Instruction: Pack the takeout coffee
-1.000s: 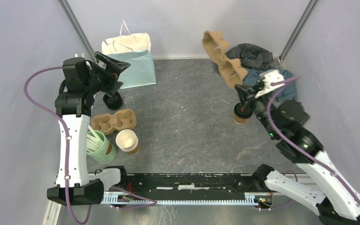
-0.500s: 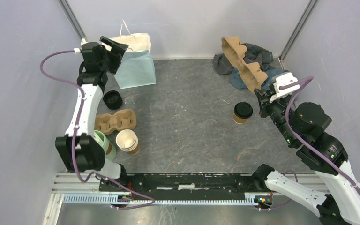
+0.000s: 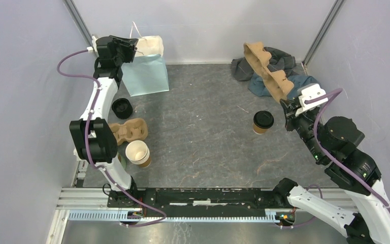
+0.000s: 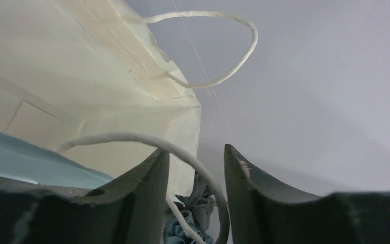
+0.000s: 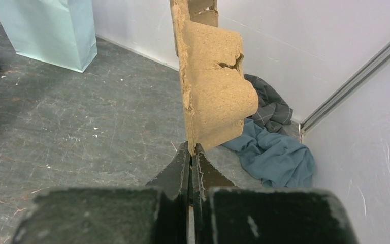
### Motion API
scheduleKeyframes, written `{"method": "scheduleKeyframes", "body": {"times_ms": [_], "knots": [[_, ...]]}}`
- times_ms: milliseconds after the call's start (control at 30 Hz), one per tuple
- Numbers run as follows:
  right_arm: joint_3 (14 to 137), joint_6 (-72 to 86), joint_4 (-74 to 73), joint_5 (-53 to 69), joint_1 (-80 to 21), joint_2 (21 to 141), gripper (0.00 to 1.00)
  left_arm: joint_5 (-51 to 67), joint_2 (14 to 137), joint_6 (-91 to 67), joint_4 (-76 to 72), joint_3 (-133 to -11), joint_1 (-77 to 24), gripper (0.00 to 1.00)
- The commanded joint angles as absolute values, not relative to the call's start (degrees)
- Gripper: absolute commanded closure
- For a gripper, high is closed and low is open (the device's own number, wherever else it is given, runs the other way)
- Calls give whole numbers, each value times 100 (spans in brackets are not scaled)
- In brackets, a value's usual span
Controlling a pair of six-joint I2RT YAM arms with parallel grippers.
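Brown pulp cup carrier (image 5: 216,91) is up in the air, pinched at its lower edge by the right end effector (image 5: 191,152), fingers squeezed almost together on it. Left end effector (image 4: 195,157) sits parted at the mouth of the paper bag (image 3: 150,76), with a cord handle (image 4: 132,137) running between its fingers, not gripped. Takeout coffee (image 3: 263,121) stands upright on the worktop (image 3: 203,132), lid on, near the right arm.

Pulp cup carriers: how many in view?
2. One carrier lies on the table at left, beside the lidless cup stack; the other carrier is pinched in the right gripper. Bag interior hidden.
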State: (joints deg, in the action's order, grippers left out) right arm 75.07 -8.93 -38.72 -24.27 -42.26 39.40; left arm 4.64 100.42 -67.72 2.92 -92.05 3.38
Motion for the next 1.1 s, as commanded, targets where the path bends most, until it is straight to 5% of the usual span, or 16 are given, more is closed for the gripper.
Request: {"method": "scheduleKeyframes", "body": {"times_ms": [0,200,333,1067], "knots": [[7450,-1002,-3789,-2527,-4234,3830,100,418,10098,-7270,-227,-9648,263,56],[7418,-972,-3909,-2682,-4229,3787,100,1133,10037,-7796,-452,-9543,77,80],[7476,-815,-4046,-2800,-4236,3799,100,1395,9759,-7885,-192,-9391,-235,85],[8914,1923,-6230,-1548,-4234,5027,100,924,6453,-8684,447,-6011,-2708,89]]}}
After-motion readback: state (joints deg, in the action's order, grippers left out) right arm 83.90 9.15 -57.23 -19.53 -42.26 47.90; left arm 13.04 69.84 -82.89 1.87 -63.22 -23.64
